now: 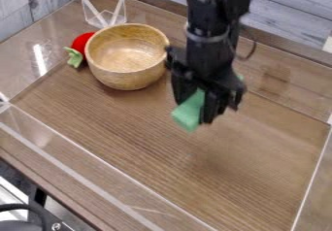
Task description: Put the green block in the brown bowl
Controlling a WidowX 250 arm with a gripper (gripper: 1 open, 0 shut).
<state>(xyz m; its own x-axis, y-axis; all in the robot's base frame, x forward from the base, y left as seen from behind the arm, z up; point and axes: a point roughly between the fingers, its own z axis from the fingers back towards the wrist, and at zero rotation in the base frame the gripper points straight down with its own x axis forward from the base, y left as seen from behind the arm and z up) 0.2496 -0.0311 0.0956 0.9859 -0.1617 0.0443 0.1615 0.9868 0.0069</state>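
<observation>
The green block (191, 113) hangs above the wooden table, pinched between the fingers of my gripper (197, 107), which points straight down and is shut on it. A faint shadow lies on the table below it. The brown bowl (127, 55) sits to the upper left with nothing visible inside it, a short way from the gripper. My black arm rises from the gripper toward the top of the view.
A red toy with green leaves (81, 48) lies against the bowl's left side. The wooden table (116, 148) has a low clear rim along its front and left edges (52, 143). A clear stand (101, 14) is behind the bowl.
</observation>
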